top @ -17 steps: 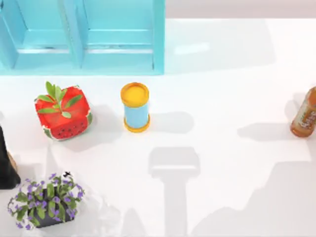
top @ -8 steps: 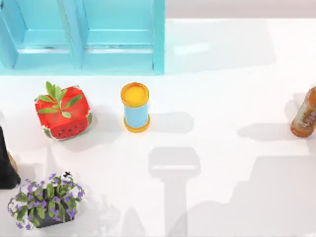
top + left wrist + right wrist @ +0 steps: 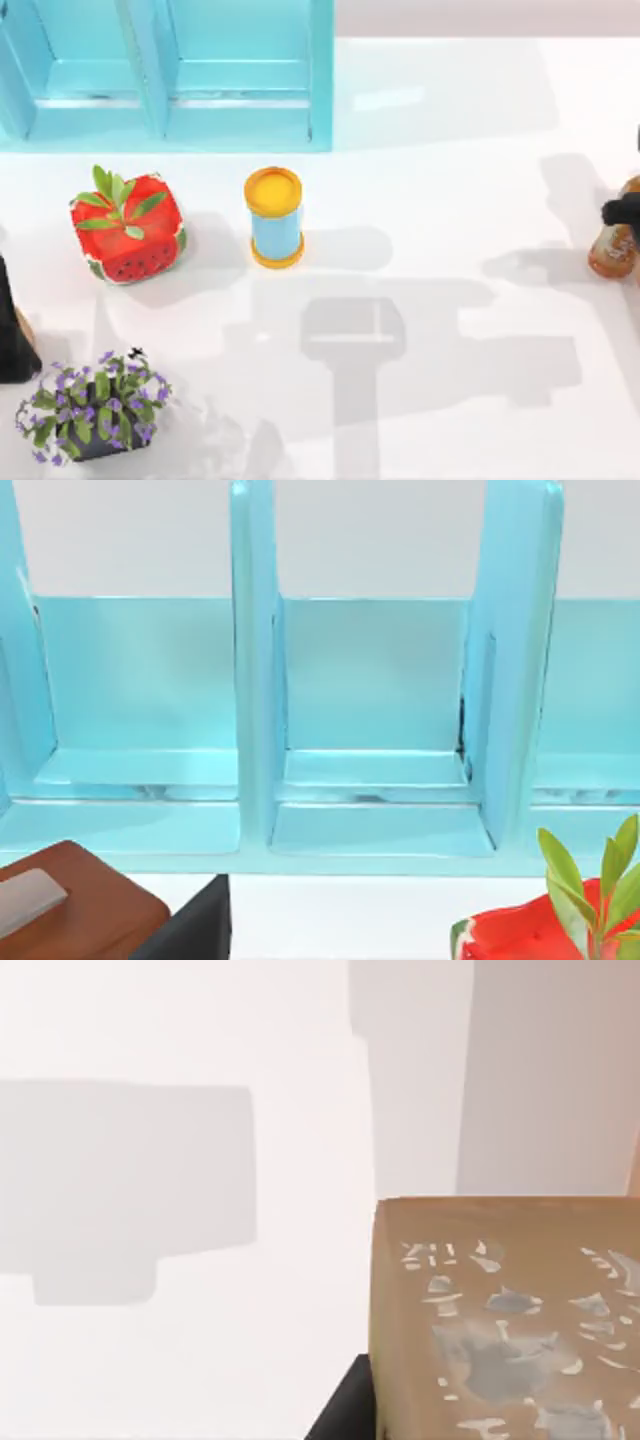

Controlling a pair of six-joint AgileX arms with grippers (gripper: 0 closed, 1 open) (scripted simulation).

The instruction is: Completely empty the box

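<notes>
Top view first: the box [image 3: 240, 120] sits behind the can [image 3: 274, 217] and to its left, long axis running sideways across the table [image 3: 450, 150], open compartments facing the can's side. The bottle [image 3: 612, 252] is way off to the can's right at the table's edge. Its long axis slants in this view, cap end toward the far right, base end nearer. It looks like it's standing, not lying. The right gripper [image 3: 620, 211] is a dark bit right on the bottle's upper part (can't tell how wide its fingers are or whether they've actually got hold). The melon pot [image 3: 128, 232] is just left of the can, and the flowers [image 3: 92, 405] are further left and nearer.

Compared with a second ago, that dark bit wasn't at the bottle at all, and a big arm shadow has spread over the table right of the can. The bottle, can and pots haven't budged.

Left wrist view: the box head-on, upright dividers between compartments, melon pot leaves in front, plus a brown block [image 3: 90, 910] I can't identify.

Right wrist view: a brown block with pale specks close up, with a dark finger [image 3: 345, 1415] just beside it over white table.
</notes>
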